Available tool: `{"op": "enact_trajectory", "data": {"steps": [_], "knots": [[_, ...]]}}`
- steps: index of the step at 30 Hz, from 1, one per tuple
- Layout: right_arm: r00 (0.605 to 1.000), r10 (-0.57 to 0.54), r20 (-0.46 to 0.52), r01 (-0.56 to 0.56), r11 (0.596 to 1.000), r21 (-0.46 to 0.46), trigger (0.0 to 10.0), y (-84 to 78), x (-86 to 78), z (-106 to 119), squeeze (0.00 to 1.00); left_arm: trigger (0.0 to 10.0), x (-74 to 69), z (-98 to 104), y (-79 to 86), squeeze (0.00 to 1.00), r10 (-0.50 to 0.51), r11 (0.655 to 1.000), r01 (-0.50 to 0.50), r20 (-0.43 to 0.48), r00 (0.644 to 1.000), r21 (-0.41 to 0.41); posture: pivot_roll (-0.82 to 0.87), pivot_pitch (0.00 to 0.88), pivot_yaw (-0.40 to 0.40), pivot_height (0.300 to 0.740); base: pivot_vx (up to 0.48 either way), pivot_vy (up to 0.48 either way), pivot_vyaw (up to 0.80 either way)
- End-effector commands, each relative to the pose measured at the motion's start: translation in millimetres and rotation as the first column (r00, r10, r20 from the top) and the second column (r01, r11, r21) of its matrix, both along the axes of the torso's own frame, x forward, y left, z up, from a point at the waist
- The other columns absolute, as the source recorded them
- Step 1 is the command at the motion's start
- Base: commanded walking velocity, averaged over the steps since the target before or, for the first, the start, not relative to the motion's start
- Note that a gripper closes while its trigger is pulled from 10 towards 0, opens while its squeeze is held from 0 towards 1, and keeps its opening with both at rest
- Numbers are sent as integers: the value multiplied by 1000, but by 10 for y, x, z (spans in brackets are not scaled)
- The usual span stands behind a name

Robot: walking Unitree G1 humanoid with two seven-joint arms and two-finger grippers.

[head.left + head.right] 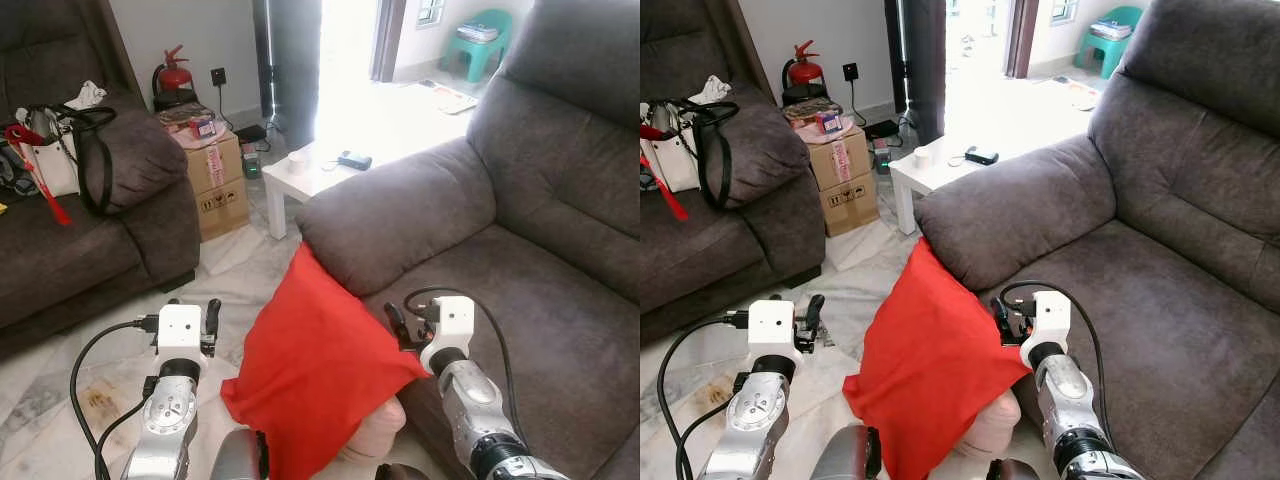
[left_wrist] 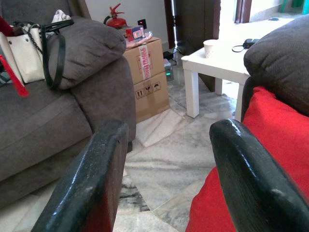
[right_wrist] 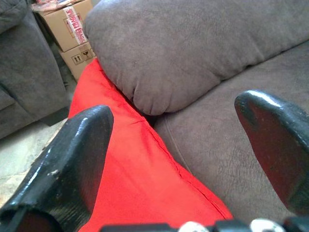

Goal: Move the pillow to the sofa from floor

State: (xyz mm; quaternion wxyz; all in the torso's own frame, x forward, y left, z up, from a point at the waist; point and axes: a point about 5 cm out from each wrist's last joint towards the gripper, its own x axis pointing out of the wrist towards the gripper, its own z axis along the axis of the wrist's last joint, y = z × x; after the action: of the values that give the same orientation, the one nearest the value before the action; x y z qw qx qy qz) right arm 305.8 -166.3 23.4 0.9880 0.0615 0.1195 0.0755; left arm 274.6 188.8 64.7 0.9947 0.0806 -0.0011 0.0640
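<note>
The red pillow (image 1: 315, 370) stands tilted between my two arms, its upper corner leaning against the front of the grey sofa's armrest (image 1: 400, 215). Its lower part rests over a pale pink rounded thing (image 1: 372, 436). My left gripper (image 2: 166, 140) is open just left of the pillow, with the red cloth (image 2: 270, 145) beside one finger. My right gripper (image 3: 178, 116) is open at the pillow's right edge, over the seam where the red cloth (image 3: 140, 174) meets the sofa seat (image 1: 540, 320). Neither gripper has closed on anything.
A second grey sofa (image 1: 70, 250) at the left carries a white handbag (image 1: 55, 150). Stacked cardboard boxes (image 1: 218, 180), a low white table (image 1: 320, 175) and a fire extinguisher (image 1: 175, 75) stand behind. Marble floor (image 1: 230, 265) lies between the sofas.
</note>
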Motion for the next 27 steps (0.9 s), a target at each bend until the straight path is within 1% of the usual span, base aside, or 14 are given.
{"op": "enact_trajectory", "data": {"steps": [1,18,21,23,27], "knots": [[1000,11,1,-11,1000,-2,10000,22,17,14,0,10000,5,8,3,0,-2,1000,2,-1,1000,13,69,40,-27,604,0,0,0],[1000,15,-1,-15,1000,-14,10000,16,1,2,0,10000,6,7,-46,0,-25,1000,25,5,1000,-6,68,43,-29,600,0,0,0],[1000,24,5,-24,999,-25,10000,27,2,6,0,10000,5,7,-50,0,-25,1000,25,5,1000,-5,69,42,-29,600,0,0,0],[999,34,8,-34,999,-26,10000,39,2,8,0,10000,5,-10,-50,0,-24,1000,24,-12,1000,9,69,43,-28,600,0,0,0],[998,55,7,-55,998,-45,10000,61,-2,4,0,10000,6,-13,-51,0,-23,1000,23,-10,1000,1,69,41,-29,600,0,0,800]]}}
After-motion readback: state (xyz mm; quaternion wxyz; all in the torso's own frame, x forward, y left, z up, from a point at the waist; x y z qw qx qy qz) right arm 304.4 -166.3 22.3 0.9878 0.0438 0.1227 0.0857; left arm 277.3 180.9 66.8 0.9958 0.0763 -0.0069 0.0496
